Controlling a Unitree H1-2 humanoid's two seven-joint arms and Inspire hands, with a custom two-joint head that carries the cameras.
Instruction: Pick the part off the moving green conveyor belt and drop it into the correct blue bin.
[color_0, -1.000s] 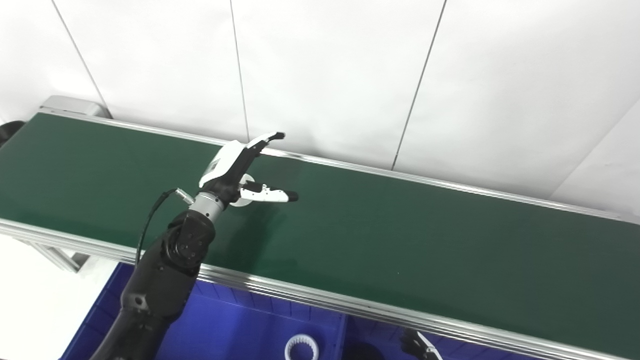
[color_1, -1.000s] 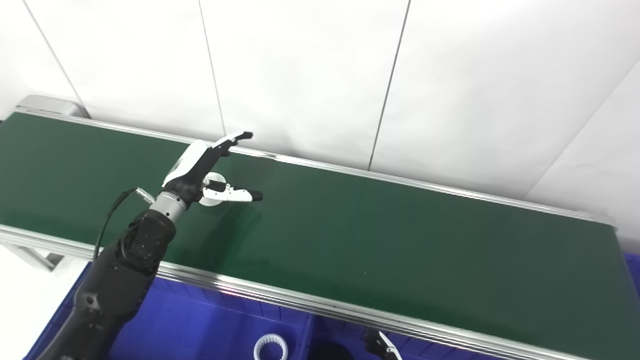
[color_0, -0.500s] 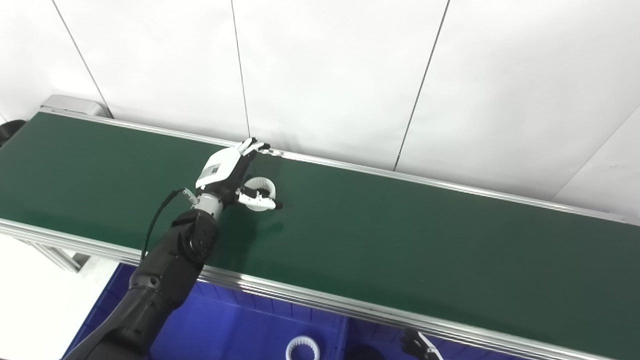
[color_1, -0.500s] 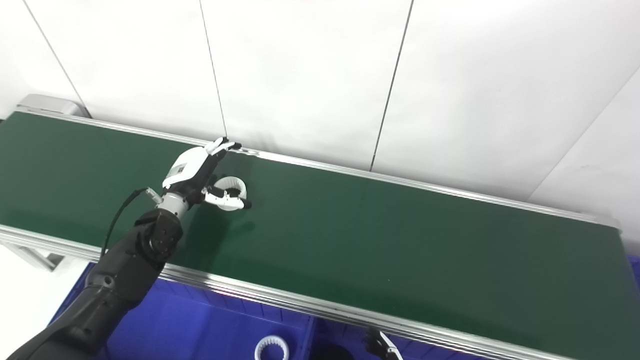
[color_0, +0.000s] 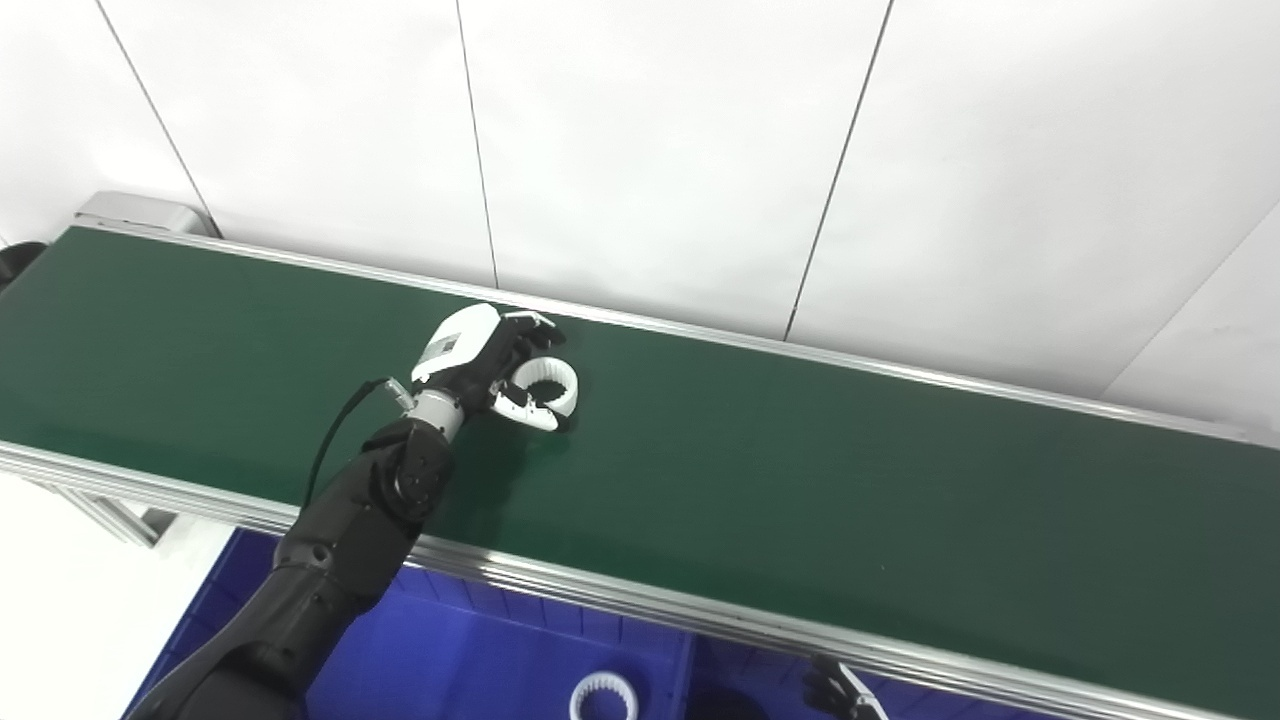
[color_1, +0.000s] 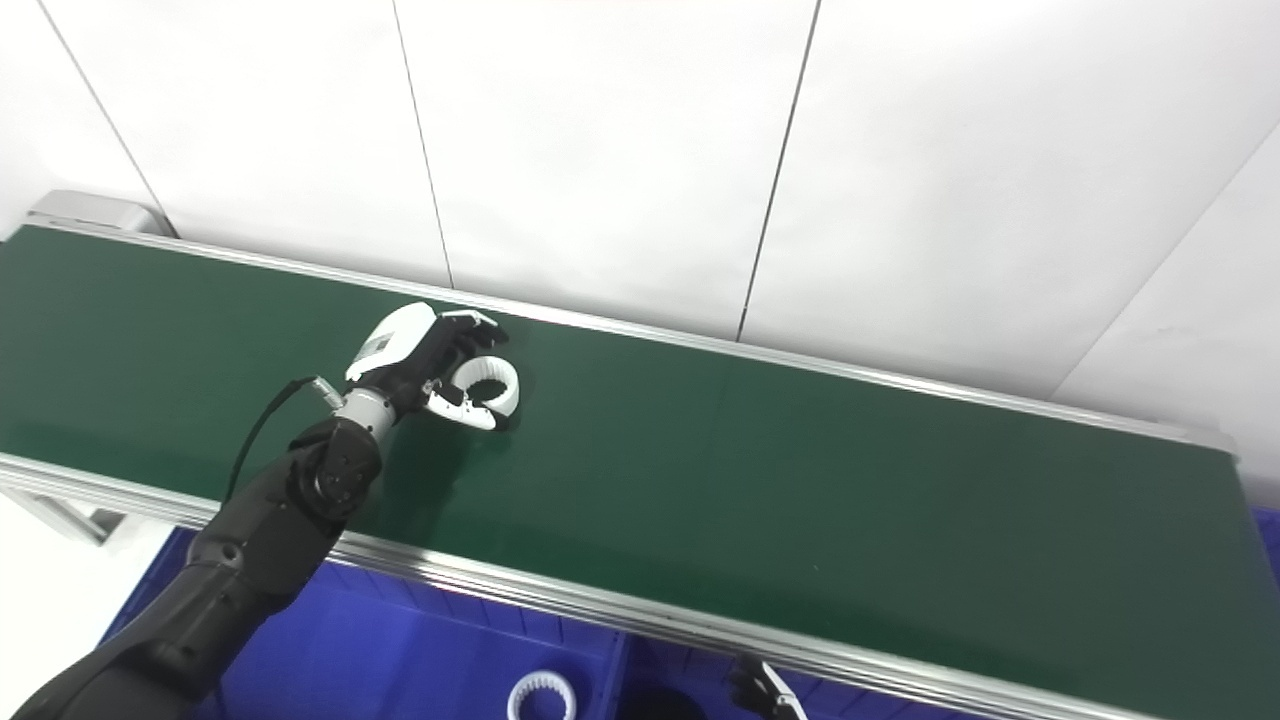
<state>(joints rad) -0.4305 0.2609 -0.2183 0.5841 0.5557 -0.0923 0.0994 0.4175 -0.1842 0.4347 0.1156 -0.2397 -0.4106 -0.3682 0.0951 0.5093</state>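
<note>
Item: ring (color_0: 546, 384), white, toothed inside. One on the belt (color_0: 800, 480), toward its left half, nearer the far rail than the near one.

Item: left hand (color_0: 490, 358). One. Fingers curled over the ring's far rim, thumb (color_0: 522, 408) against its near rim; seemingly clamped on the ring, which appears to rest on the belt, though any lift cannot be told.

Item: right hand (color_0: 838, 693). One, only a tip showing below the belt's near rail, right of centre. Apart or together: cannot tell.

Item: bin (color_0: 480, 650), blue. Two compartments visible below the belt's near rail, split by a divider. The left one holds a second white ring (color_0: 603, 696); the right one holds a dark round part (color_0: 725, 705), mostly cut off.

Count: rings two, dark parts one, hands two, belts one.

Risks, as judged:
- The pinch bears on a thin rim; a loose hold could let the ring tip or slip out on lifting.
- The belt's travel may drag the ring sideways under the fingers before they seat.
- Release over the right compartment would missort it; the left one, holding the matching ring, looks correct.
</note>
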